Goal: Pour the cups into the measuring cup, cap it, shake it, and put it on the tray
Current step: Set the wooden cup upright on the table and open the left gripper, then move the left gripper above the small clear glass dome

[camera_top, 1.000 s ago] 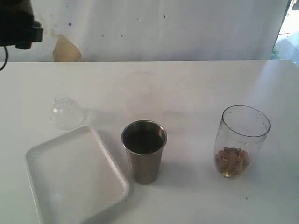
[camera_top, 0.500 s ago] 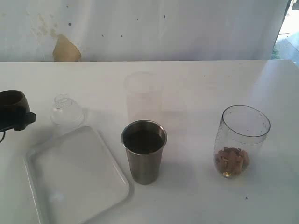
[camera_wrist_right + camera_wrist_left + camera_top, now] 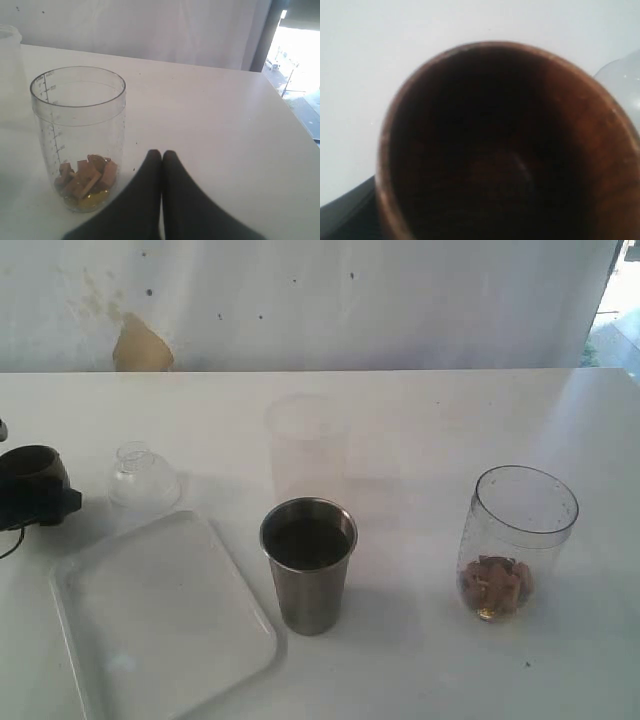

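Exterior and wrist views, after the first pour. The left claw (image 3: 38, 495), high at the far left edge a second ago, has come down to the tabletop (image 3: 420, 420) and now sits low beside the small clear dome lid (image 3: 143, 478), just beyond the far corner of the tray (image 3: 160, 625). Its jaws stand wide around the wooden cup (image 3: 30, 464), gripping it; the left wrist view looks straight into the cup's dark bowl, which appears empty. The measuring cup (image 3: 520, 540) stands well apart on the right, open-topped, with brown chunks (image 3: 497, 585) and a little yellowish liquid at its bottom. The right claw (image 3: 161, 155) rests closed and empty-handed just beside it.

Judgement: the wooden cup's share seems already delivered, and the descent reads as setting the emptied cup aside. The steel tumbler (image 3: 308, 565) stands untouched in the middle, in front of a frosted cup (image 3: 305, 445); what fills its dark interior cannot be told. Its pour, the capping with the dome lid, the shake and the placement on the bare tray remain.
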Action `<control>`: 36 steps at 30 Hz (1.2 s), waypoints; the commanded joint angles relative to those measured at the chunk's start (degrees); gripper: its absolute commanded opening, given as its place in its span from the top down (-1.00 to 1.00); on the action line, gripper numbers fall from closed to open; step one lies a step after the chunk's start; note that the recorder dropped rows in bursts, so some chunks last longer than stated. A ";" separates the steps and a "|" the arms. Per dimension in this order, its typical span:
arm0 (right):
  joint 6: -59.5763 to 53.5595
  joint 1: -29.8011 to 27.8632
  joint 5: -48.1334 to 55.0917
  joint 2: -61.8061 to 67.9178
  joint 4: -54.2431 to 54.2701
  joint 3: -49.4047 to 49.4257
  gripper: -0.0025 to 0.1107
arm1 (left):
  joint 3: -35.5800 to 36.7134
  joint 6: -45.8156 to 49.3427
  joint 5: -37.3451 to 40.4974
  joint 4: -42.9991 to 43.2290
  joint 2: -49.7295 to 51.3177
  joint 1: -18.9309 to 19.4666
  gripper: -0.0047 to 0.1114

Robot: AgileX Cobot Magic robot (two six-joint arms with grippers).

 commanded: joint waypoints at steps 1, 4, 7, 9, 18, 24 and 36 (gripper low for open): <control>-0.09 -0.33 -0.49 -0.23 0.00 0.00 0.96 | -0.51 2.22 -0.35 -1.75 -0.22 0.09 -0.90; -0.09 -0.33 -0.49 -0.23 0.00 0.00 0.96 | -0.51 3.13 0.62 -1.87 -0.32 0.09 -0.89; -0.09 -0.33 -0.49 -0.23 0.00 0.00 0.96 | -0.51 3.14 0.62 -1.87 -0.85 0.09 -0.89; -0.09 -0.33 -0.49 -0.23 0.00 0.00 0.96 | -0.51 3.26 0.72 -1.87 -2.01 0.09 -0.89; -0.09 -0.33 -0.49 -0.23 0.00 0.00 0.96 | -0.51 2.60 2.19 -1.87 -14.04 0.09 -0.89; -0.09 -0.33 -0.49 -0.23 0.00 0.00 0.96 | -0.51 -3.43 10.65 -2.00 -27.11 -0.01 -0.83; -0.09 -0.33 -0.49 -0.23 0.00 0.00 0.96 | -0.41 -8.40 31.10 -3.95 -53.24 -1.28 0.92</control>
